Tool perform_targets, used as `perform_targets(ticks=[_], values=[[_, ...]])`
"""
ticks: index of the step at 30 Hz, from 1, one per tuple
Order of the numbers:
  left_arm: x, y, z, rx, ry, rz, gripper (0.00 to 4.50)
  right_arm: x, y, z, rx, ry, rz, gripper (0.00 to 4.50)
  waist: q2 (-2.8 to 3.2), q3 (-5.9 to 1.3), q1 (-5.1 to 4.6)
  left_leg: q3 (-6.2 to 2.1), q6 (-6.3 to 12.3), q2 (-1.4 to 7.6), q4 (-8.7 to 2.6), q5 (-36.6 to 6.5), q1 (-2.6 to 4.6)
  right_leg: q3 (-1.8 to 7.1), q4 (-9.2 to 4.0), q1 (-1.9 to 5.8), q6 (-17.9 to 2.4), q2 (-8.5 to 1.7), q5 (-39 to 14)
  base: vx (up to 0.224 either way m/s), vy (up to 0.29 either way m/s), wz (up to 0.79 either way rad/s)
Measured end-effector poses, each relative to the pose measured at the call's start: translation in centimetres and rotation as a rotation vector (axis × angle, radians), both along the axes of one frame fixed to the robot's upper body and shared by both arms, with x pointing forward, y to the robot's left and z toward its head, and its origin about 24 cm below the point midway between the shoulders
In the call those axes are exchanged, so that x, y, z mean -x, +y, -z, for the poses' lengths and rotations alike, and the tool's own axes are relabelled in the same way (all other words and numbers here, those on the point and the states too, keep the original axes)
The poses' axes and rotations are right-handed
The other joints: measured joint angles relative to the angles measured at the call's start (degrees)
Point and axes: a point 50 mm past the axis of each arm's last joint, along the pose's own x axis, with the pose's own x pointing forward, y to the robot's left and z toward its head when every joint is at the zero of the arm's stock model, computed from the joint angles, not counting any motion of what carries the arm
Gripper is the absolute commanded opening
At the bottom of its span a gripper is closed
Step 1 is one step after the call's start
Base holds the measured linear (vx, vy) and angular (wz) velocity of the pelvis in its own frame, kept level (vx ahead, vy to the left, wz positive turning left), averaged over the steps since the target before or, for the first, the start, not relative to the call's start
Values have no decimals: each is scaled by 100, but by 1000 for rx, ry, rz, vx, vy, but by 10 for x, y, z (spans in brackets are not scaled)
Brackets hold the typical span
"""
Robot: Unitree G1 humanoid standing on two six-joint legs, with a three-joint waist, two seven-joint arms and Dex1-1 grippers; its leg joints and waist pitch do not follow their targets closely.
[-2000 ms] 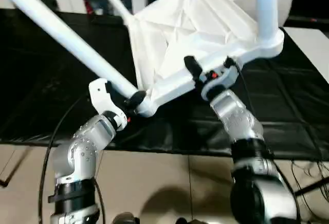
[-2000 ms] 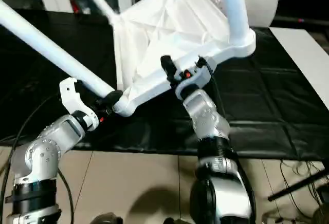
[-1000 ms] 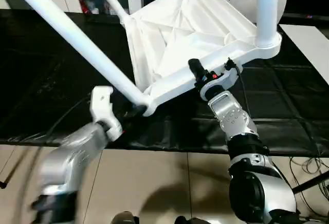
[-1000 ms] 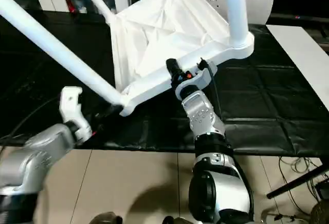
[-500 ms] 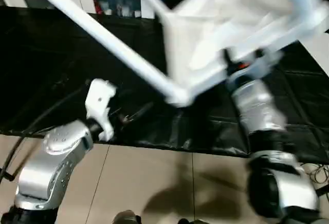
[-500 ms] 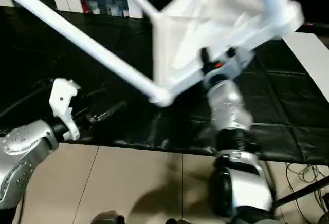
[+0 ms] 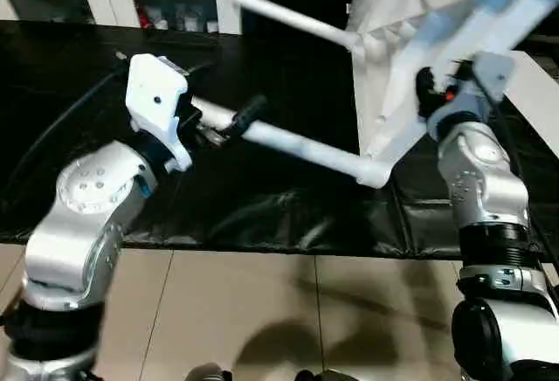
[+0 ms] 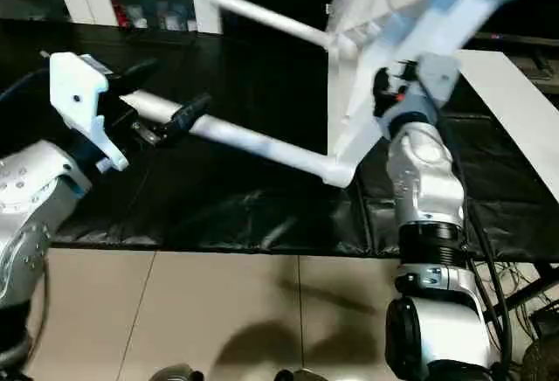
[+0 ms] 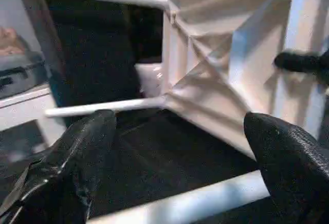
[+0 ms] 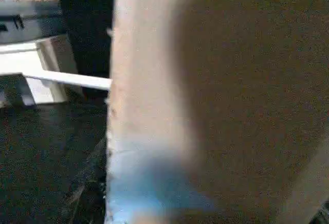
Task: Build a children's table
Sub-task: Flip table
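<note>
Right now the children's table [image 7: 410, 40] is on the black mat [image 7: 262, 206], tipped on edge w/ its ribbed underside facing you, legs sticking out toward the left. The right gripper [image 7: 437, 93] is clamped on the near rim of the top and steadies the table. The left gripper [image 7: 229, 119] sits at the near leg [image 7: 297, 147]; its fingers are spread apart above that leg, not closed on it — the left wrist view shows both black pads wide, leg running below them.

At least three legs look seated in their sockets, so you're prob. past fitting and into the turn-over: getting the table onto its feet. I can't see the 4th corner clearly, so check it before committing.

Next move, as I judge it: lower the left fingers to the leg and close them on it, approx. mid-length, then rotate both arms together so the feet swing down to the mat. Keep the right grip firm; the rim could slip as the load shifts.
</note>
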Motion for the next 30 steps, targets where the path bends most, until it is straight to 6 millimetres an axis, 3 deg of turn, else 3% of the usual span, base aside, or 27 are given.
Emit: perform_targets(ticks=[7,11,13,17,21,30], values=[[-5,0,-16,-92,-122,-40,450,-3,11,-5,105,40,-14,201,-61,-37,9,-8,4,-1,10,-4,0,-1,-20,4,14,-1,9,0,0,0],[-9,-1,-8,-193,-116,-45,450,-4,13,-6,122,50,-7,201,-63,-38,20,-8,8,-6,11,-7,-1,3,-34,12,21,-5,14,0,0,0],[-10,-2,-5,-215,-112,-45,450,-4,14,-6,120,56,-7,251,-66,-40,13,-7,10,-6,12,-9,0,4,-34,13,21,-6,14,0,0,0],[-17,-7,-8,-265,-138,-30,450,-4,20,-5,124,76,-10,284,-76,-41,-12,-8,9,-3,10,-8,4,3,-32,14,16,-3,17,0,0,0],[-20,-14,-14,-315,-181,1,450,-4,25,1,150,107,-21,314,-76,-40,-33,-6,9,-5,10,-9,5,5,-33,15,15,-4,18,0,0,0],[-35,-24,-29,-398,-294,10,450,-7,19,28,52,153,10,314,-75,-39,-25,-7,9,-5,10,-8,5,5,-34,16,6,-6,24,0,0,0]])
